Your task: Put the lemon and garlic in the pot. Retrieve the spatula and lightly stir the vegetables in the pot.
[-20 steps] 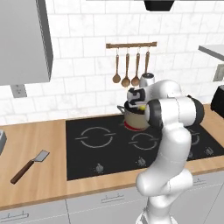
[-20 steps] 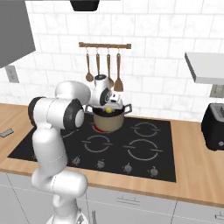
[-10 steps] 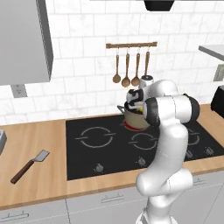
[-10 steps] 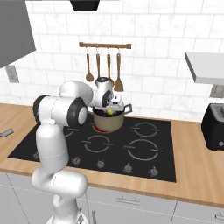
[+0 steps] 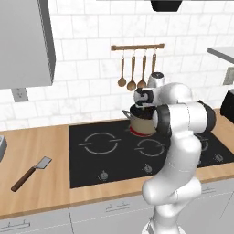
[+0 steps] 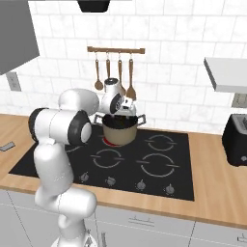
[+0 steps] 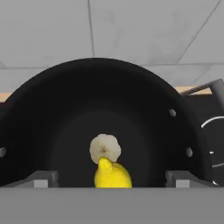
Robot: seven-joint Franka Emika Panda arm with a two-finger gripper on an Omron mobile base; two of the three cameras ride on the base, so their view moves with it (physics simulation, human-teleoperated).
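Your end effector (image 7: pixel 112 178) hangs just above the pot (image 7: pixel 65 113), pointing down into it. In the hand view its two finger tips (image 7: pixel 41 179) stand far apart, one at each lower corner, and nothing sits between them, so the jaws are spread wide and hold nothing.

Inside the pot's dark bowl lie the garlic (image 7: pixel 105 148), a pale round bulb, and the lemon (image 7: pixel 113 175), bright yellow. The two touch, with the lemon nearer the camera.

In the left base view the end effector (image 5: pixel 145 101) hovers over the pot (image 5: pixel 141 123), which sits on a glowing red burner at the back of the black stovetop (image 5: pixel 105 151). In the right base view the end effector (image 6: pixel 124 107) is again just over the pot (image 6: pixel 120 131).

The spatula (image 5: pixel 31 173) lies flat on the wooden tabletop (image 5: pixel 41 187), well to the left of the stovetop and well apart from the pot. Its grey blade points toward the wall, and its dark handle points toward the front edge.

On the tiled wall behind the pot, wooden spoons (image 5: pixel 132 73) hang from a rail (image 5: pixel 137 46).
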